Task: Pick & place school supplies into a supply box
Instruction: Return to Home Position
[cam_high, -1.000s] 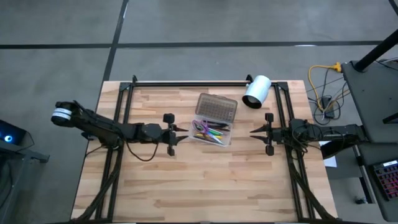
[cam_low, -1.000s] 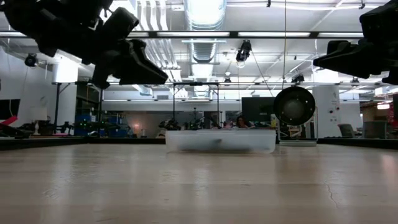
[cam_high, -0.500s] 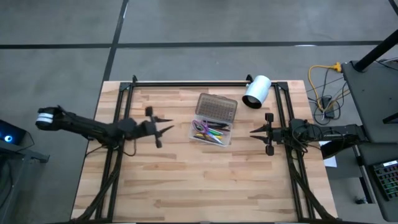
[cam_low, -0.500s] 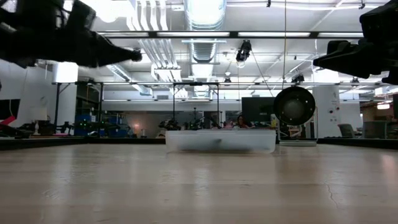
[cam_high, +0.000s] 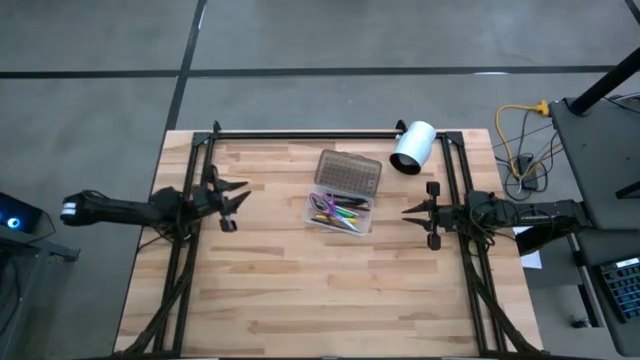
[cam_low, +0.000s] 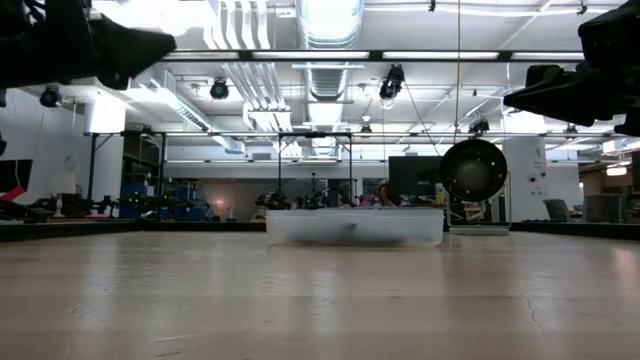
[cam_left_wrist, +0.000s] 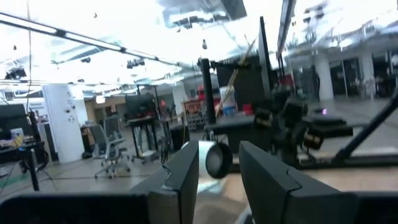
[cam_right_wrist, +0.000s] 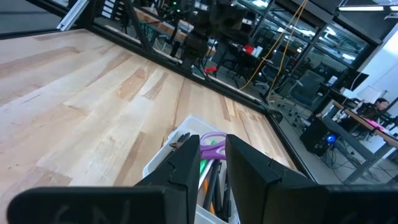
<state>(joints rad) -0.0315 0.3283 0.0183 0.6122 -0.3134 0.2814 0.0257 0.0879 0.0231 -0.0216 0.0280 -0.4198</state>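
A: Checking fingers first. The left fingers (cam_left_wrist: 180, 180) are seen spread, with nothing between them. The right fingers (cam_right_wrist: 186, 168) are set slightly apart, the gap is narrow, and nothing is pinched there either.

B: Makes sense if no load is left to carry. Where are the grippers?

A: The left gripper (cam_high: 238, 193) is held above the table's (cam_high: 300, 290) left edge, well apart from the supply box (cam_low: 400, 228). The right gripper (cam_high: 405, 210) is held level near the right edge, pointed at the box and clear of it.

B: And the supplies?

A: The school supplies (cam_high: 338, 210) are seen piled inside the box at mid-table, with its dotted lid (cam_high: 347, 173) folded back open. The purple scissors (cam_right_wrist: 214, 148) are seen on top through the right wrist view. No pen or pencil is seen loose on the wood.

B: So the placing is judged done, and both arms are kept to the sides so the box is left unobstructed.

A: Agreed. The white cylinder (cam_high: 412, 147) lies at the far right corner and is not treated as part of the job. The lid is not yet closed.
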